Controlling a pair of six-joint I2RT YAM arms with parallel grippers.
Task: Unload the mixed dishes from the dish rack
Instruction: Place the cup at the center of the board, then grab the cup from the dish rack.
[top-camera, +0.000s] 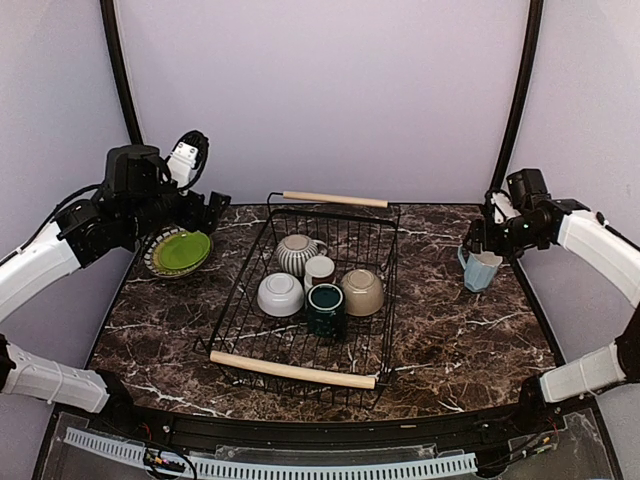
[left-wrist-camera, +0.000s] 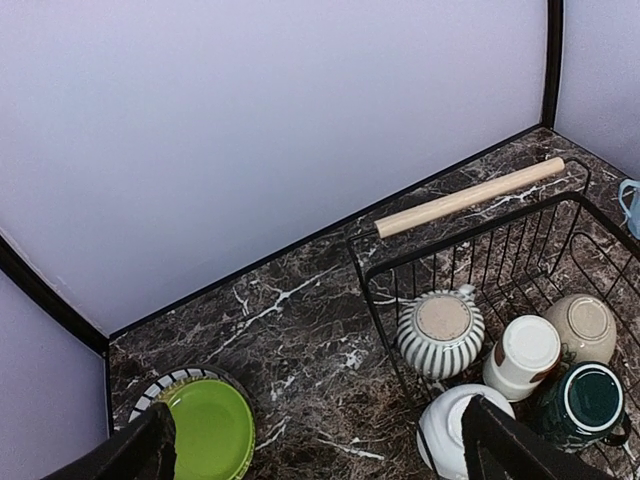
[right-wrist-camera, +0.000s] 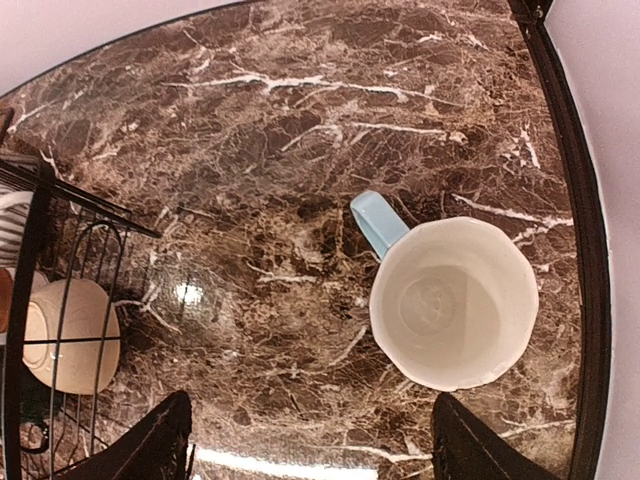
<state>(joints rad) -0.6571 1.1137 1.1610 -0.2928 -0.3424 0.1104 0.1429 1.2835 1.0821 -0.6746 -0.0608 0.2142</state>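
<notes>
Near wooden handle (top-camera: 292, 371) fronts a rack of five dishes, with one mug out on the bench

Closest to the viewer, that light wooden rod lies along the near rim of the large rectangular black wire dish rack (top-camera: 350, 235), which sits in the middle of the dark brown marbled bench (top-camera: 450, 340). A matching rod (top-camera: 335, 199) tops its far rim. Five pieces stand inside. A grey-striped ceramic mug (top-camera: 296, 254) is at the far left, base up, with a small white-brown cup (top-camera: 319, 269) just right of it, also inverted. A white bowl (top-camera: 281, 294) is at the near left and a beige bowl (top-camera: 362, 291) on the right, both upside down. A dark-teal mug (top-camera: 326, 307) stands upside down between the two bowls.

Left of the rack, a bright green round plate (top-camera: 181, 251) rests on a white-patterned plate with a striped rim (left-wrist-camera: 150, 392). The left jaws hang above this stack, spread wide and empty, with their dark fingertips (left-wrist-camera: 140, 455) at the bottom corners of the left wrist view.

Right of the rack and well apart from it, a light-blue mug with a pale inside (top-camera: 482, 270) stands upright on the bench, its handle pointing far-left. The right jaws hover over it, parted, gripping nothing, and their fingertips (right-wrist-camera: 160, 445) are clear of the mug
</notes>
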